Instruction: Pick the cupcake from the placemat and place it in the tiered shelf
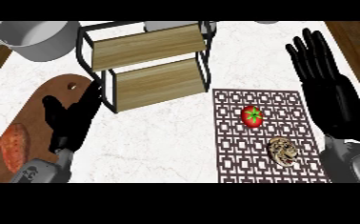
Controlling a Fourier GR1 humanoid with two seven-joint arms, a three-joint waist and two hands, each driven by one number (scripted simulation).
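On the patterned placemat (271,137), near its lower right corner, lies the cupcake (284,151), untouched; a red tomato (252,116) sits just above it, apart from it. Bare white counter (169,142) separates the mat's left edge from the left hand (70,118), fingers curled, over a wooden cutting board (42,99) bearing a reddish food item (14,147). The right hand (323,82) stands beside the mat's right edge, fingers straight and spread. Both wooden levels of the tiered shelf (147,66) hold nothing; a grey pot (38,37) stands beyond at upper left
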